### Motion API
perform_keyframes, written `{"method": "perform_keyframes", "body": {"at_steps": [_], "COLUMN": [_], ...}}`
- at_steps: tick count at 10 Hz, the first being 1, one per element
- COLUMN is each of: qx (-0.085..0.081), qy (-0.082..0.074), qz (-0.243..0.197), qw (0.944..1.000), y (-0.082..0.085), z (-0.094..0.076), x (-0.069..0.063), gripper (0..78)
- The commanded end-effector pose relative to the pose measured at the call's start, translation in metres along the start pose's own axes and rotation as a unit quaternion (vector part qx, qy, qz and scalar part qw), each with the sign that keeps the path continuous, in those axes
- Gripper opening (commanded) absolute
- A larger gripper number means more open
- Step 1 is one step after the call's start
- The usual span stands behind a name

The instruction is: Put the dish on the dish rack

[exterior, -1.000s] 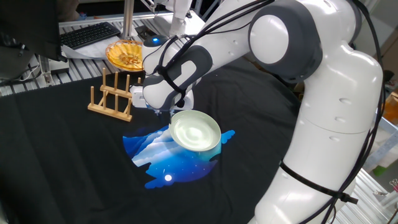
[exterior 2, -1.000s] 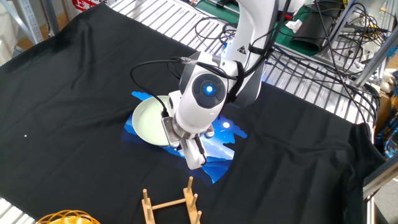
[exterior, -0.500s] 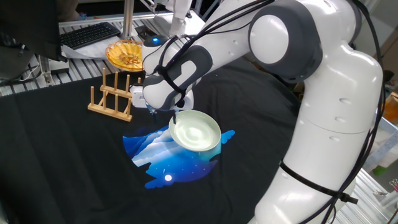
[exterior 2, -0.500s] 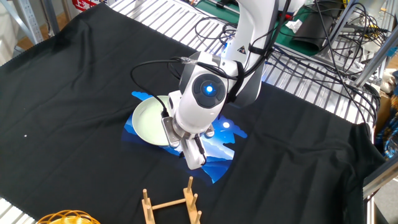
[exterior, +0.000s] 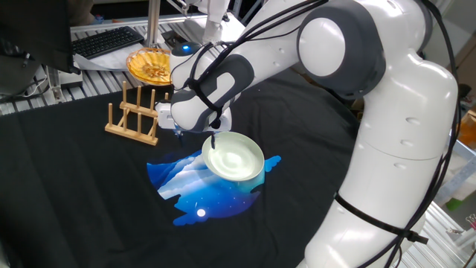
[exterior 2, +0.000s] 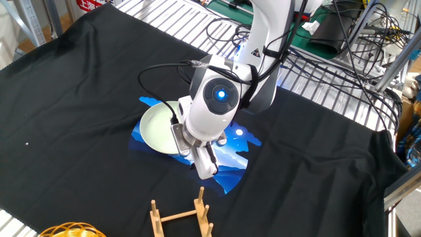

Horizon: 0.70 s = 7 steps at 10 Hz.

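The pale mint-green dish (exterior: 236,158) lies flat on a blue print on the black cloth; it also shows in the other fixed view (exterior 2: 155,126). The light-wood dish rack (exterior: 134,116) stands to its left, empty, and shows at the bottom edge of the other fixed view (exterior 2: 181,215). My gripper (exterior: 195,139) points down at the dish's rim on the rack side. Its fingers are apart, one over the inside of the rim and one outside it. In the other fixed view the gripper (exterior 2: 199,160) is partly hidden by the wrist.
An orange-yellow fluted dish (exterior: 151,65) sits behind the rack, near a keyboard (exterior: 105,41). The arm's big white body fills the right of the fixed view. A metal grid with cables (exterior 2: 329,72) borders the cloth.
The dark fingers by the dish rim have shifted slightly and now show further apart, one over the rim. The dish and the rack have not moved.
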<state>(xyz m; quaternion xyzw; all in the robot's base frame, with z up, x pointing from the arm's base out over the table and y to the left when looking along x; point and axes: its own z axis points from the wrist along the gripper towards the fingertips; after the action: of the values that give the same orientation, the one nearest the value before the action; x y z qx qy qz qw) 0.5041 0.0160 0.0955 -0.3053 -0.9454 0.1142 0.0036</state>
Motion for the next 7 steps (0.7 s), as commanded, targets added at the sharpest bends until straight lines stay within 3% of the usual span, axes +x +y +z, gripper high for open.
{"method": "perform_keyframes", "body": {"at_steps": [1, 7], "qx": [0.068, 0.071], "qy": [-0.029, -0.031], "qz": [-0.018, -0.023], "qw": [0.9971, 0.9967], "y": [0.0, -0.007], "z": [0.0, 0.015], "x": [0.0, 0.005], "gripper": [77.5, 77.5]}}
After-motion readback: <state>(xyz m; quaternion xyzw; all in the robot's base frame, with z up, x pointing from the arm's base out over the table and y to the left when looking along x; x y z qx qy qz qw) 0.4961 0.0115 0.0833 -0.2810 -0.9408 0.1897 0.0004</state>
